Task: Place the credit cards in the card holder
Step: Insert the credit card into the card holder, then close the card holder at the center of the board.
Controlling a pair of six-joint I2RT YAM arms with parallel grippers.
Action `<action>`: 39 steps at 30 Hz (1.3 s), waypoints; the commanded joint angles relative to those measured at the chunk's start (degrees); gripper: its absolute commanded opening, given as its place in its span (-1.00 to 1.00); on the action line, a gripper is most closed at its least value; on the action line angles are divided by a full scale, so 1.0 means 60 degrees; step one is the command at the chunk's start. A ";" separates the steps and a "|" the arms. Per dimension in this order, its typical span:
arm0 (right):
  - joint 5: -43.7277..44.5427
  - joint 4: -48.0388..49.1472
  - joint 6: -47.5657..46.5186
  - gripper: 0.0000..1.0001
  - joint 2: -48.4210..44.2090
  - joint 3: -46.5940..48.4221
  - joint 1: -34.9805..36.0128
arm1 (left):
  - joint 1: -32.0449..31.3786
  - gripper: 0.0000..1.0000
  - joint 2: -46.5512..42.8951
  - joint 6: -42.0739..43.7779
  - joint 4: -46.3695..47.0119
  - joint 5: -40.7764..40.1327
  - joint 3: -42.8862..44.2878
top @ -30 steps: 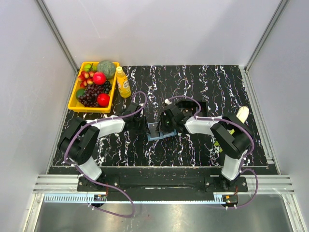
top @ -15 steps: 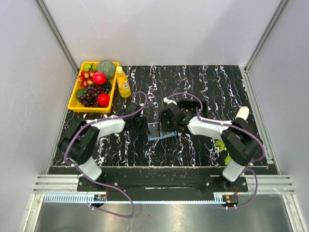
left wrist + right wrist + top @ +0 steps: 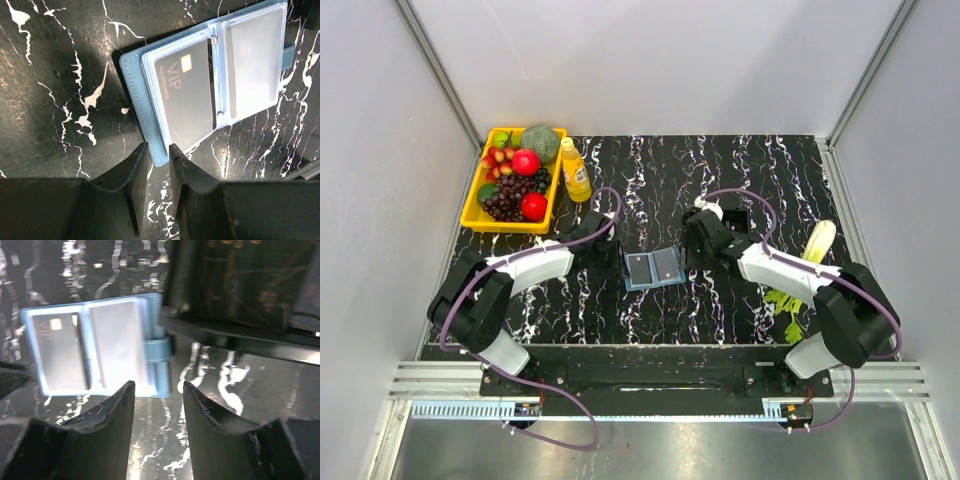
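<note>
Backing away from the card holder (image 3: 653, 268), the right gripper (image 3: 157, 386) now hangs just beside the strap side with its jaws spread and nothing between them; a second ago it was bent over the open pages. We see the blue holder lying open and flat on the marbled table (image 3: 770, 170), between the two arms. The dark VIP card (image 3: 185, 95) sits in one clear sleeve and a grey card (image 3: 252, 65) in the other. The left gripper (image 3: 157, 147) sits at the holder's near edge, jaws only narrowly parted astride the blue cover; whether they pinch it we cannot tell from this angle. We judge both cards seated and the loading as good as done
</note>
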 commanded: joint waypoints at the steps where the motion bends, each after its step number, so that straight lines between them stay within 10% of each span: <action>1: 0.0455 0.0126 -0.0069 -0.02 -0.0160 -0.0409 -0.0716 | -0.0016 -0.45 -0.0281 0.0138 -0.0088 -0.0315 -0.0043; 13: -0.1975 0.1137 -0.1124 -0.03 -0.0395 -0.0893 -0.1246 | 0.0116 0.03 -0.1688 0.0050 -0.0442 -0.0551 -0.0336; 39: -0.3029 0.3511 -0.1725 -0.03 0.1304 -0.1553 -0.0997 | 0.0072 -0.11 -0.0047 -0.1766 0.4729 0.1721 -0.2050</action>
